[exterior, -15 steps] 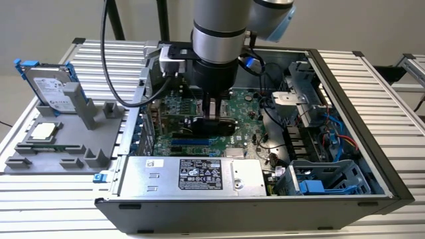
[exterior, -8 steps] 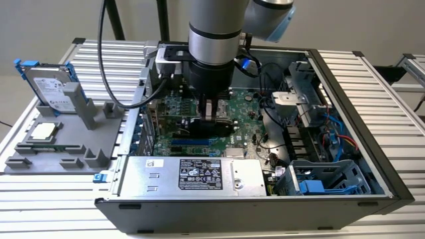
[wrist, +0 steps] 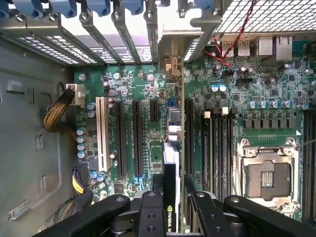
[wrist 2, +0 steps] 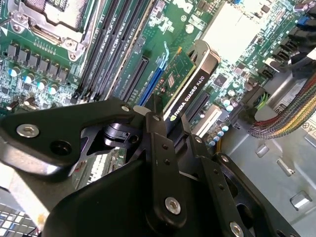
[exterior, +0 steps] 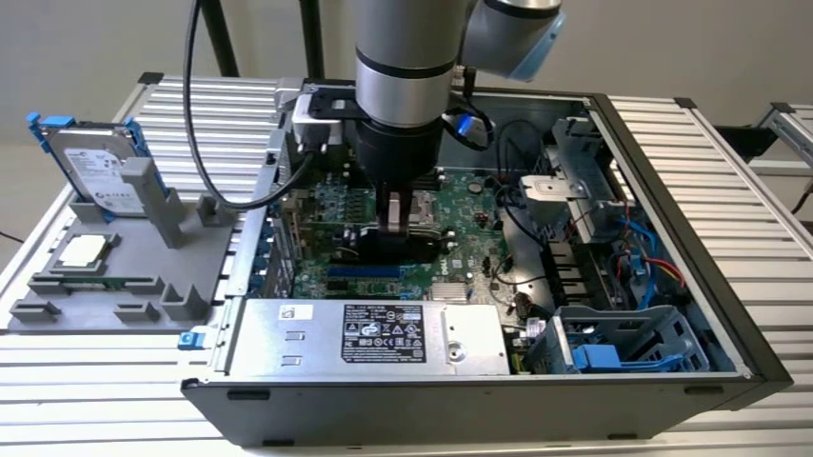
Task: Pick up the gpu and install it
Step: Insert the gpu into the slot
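Inside the open computer case (exterior: 661, 171), my gripper (exterior: 399, 217) is shut on the gpu (exterior: 385, 249). In the second wrist view the gpu (wrist 2: 183, 85) shows a green board face and a black edge, clamped between the black fingers (wrist 2: 157, 132). In the first wrist view the gpu (wrist: 170, 165) stands edge-on between the fingers (wrist: 149, 210), in line with the long expansion slots (wrist: 137, 138) of the green motherboard (wrist: 256, 84). It hangs low over the board beside a blue slot (wrist 2: 148, 89). Whether it touches a slot I cannot tell.
The power supply (exterior: 368, 333) fills the case's near side, with drive cages and cables (exterior: 610, 286) at the exterior view's right. The processor socket (wrist: 266, 173) and memory slots (wrist: 219, 143) lie beside the gpu. A grey fixture (exterior: 114, 295) outside holds a hard drive in a blue frame (exterior: 91, 167).
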